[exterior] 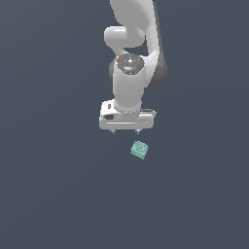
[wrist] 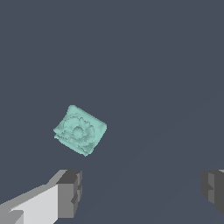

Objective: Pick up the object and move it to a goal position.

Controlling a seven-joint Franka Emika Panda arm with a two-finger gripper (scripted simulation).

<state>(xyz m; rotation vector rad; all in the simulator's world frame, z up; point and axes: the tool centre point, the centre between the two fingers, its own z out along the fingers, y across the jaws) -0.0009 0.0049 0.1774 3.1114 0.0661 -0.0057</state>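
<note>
The object [exterior: 139, 150] is a small teal-green block with a bumpy round top, lying on the dark grey floor, turned at an angle. My white gripper [exterior: 125, 132] hangs just above and a little toward the exterior view's left of it, not touching it. Its fingers are spread wide with nothing between them. In the wrist view the object [wrist: 80, 130] lies ahead of the two grey fingertips [wrist: 70, 192], outside the gap between them; the gripper [wrist: 142, 190] stands open.
A plain dark grey floor [exterior: 58, 194] fills both views. The white arm [exterior: 131, 53] rises behind the gripper toward the top of the exterior view. No goal marker shows.
</note>
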